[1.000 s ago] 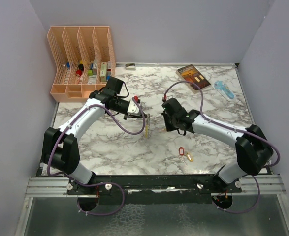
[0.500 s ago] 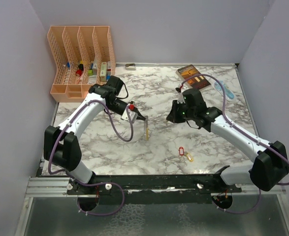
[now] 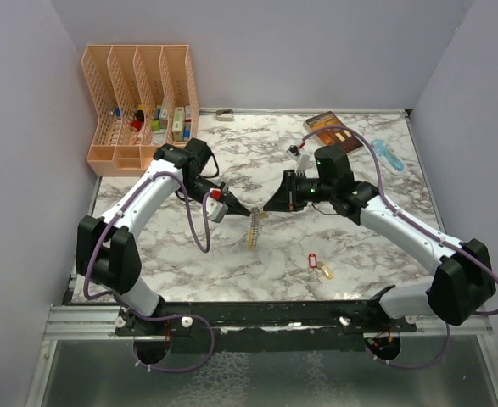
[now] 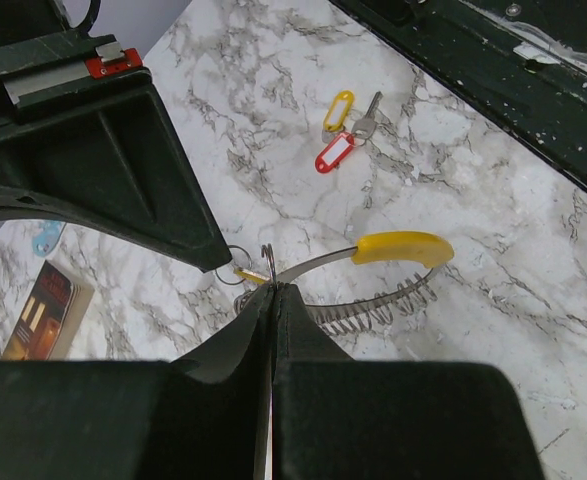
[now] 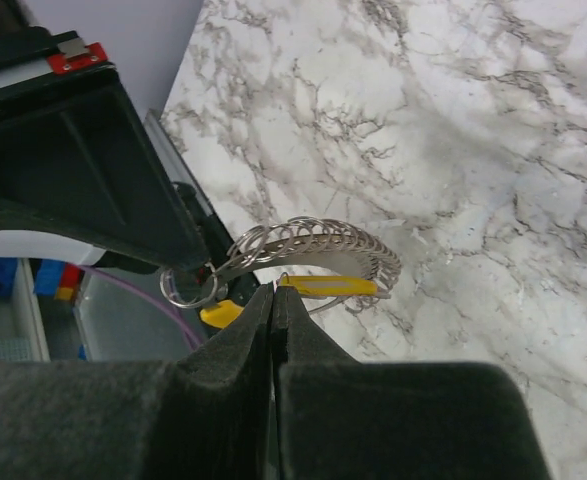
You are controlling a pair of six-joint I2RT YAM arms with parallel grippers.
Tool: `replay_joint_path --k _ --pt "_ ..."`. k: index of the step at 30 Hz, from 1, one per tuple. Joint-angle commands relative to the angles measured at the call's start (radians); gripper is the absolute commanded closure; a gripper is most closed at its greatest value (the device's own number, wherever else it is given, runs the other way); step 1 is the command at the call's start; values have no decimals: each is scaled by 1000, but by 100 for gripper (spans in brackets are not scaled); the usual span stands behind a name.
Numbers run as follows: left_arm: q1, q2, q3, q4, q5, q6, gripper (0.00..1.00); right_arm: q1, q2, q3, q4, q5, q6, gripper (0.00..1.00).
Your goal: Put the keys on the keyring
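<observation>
My left gripper (image 3: 245, 211) is shut on one end of the keyring (image 3: 252, 232), a silvery coil of small rings with a curved yellow plastic segment (image 4: 403, 247), which hangs above the table. My right gripper (image 3: 268, 207) faces it tip to tip and is shut on a small key with a yellow tag (image 5: 330, 287), held against the keyring's rings (image 5: 313, 243). In the left wrist view the left jaws (image 4: 271, 287) pinch a ring of the coil. Two more keys lie on the table, with a red tag (image 3: 311, 259) and a yellow-orange tag (image 3: 327, 273), also in the left wrist view (image 4: 335, 152).
An orange file organiser (image 3: 142, 93) stands at the back left. A brown book (image 3: 333, 133) and a blue plastic object (image 3: 386, 155) lie at the back right. A small metal clip (image 3: 224, 114) lies by the back wall.
My right gripper has swung left to meet the left gripper's tip. My left gripper has moved slightly up and toward the near edge with the keyring.
</observation>
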Motion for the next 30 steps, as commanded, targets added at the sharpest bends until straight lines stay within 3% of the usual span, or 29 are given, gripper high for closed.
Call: replay_joint_path --k 1,5,11,30 --pt "3 4 -9 -30 58 109 100 1 0 28 94 -134 48 99" --pt "3 13 -18 -14 52 109 100 1 10 32 95 -176 52 99" --pt "3 24 -26 72 34 37 100 1 11 29 78 -122 52 99" --pt "3 30 -21 55 47 33 100 2 37 6 88 -100 47 99"
